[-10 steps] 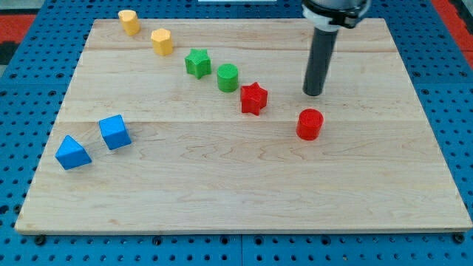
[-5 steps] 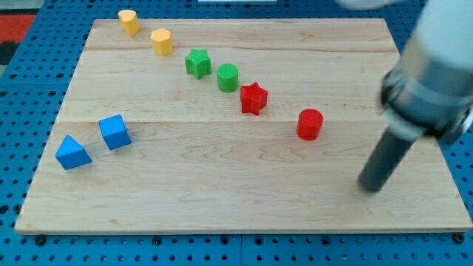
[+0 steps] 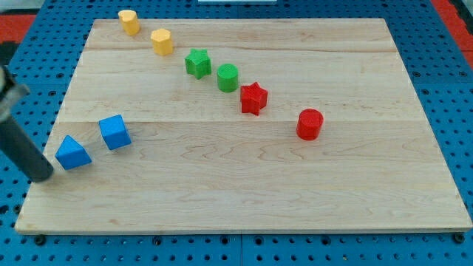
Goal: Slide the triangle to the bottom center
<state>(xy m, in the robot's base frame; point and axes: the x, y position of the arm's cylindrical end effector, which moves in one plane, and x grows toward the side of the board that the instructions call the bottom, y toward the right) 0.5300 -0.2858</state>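
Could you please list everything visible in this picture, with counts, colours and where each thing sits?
blue triangle: one, blue, near the board's left edge, low.
blue cube: one, blue, just right of and above the triangle.
yellow blocks: two, yellow, one rounded and one hexagonal, top left; one at the top edge, the other right of and below it.
green star: one, green, upper centre.
green cylinder: one, green, right of and below the green star.
red star: one, red, centre.
red cylinder: one, red, right of centre.
wooden board: one, light wood, on a blue pegboard.
my tip: one, dark rod, at the board's left edge, just left of and below the triangle.
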